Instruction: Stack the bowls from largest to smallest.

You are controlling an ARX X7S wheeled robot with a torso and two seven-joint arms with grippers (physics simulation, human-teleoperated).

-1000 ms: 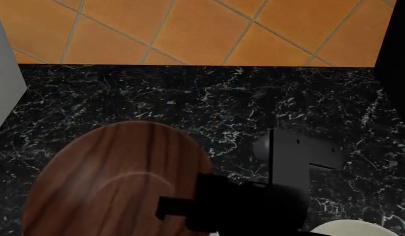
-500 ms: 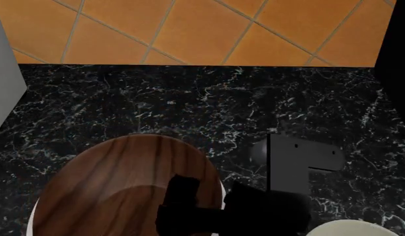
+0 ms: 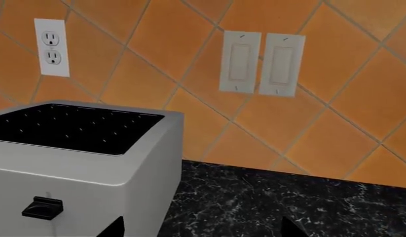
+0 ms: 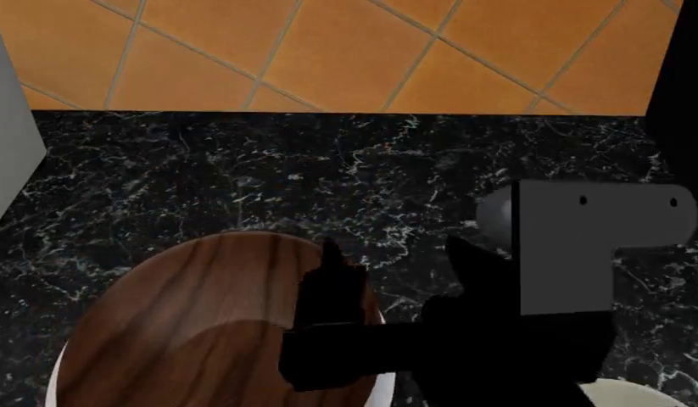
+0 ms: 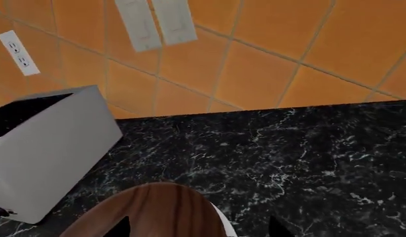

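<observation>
The medium dark wood-grain bowl (image 4: 202, 322) sits inside the large white bowl, of which only thin rim slivers (image 4: 56, 373) show. My right gripper (image 4: 399, 275) hovers over the wood bowl's right side, fingers spread wide, holding nothing. In the right wrist view the wood bowl (image 5: 150, 212) and the white rim (image 5: 224, 223) lie under the open right gripper (image 5: 197, 229). A cream bowl's edge (image 4: 637, 395) shows at the bottom right, its prints hidden. My left gripper (image 3: 203, 229) is open and empty, facing the wall; it is out of the head view.
A grey toaster (image 3: 78, 163) stands on the black marble counter (image 4: 326, 178) at the left, also in the right wrist view (image 5: 45, 148). The orange tiled wall (image 4: 349, 51) behind carries an outlet (image 3: 51, 47) and two switches (image 3: 262, 64).
The wood-grain bowl went down into the white bowl. My right gripper let go of its rim, opened wide and rose with the arm.
</observation>
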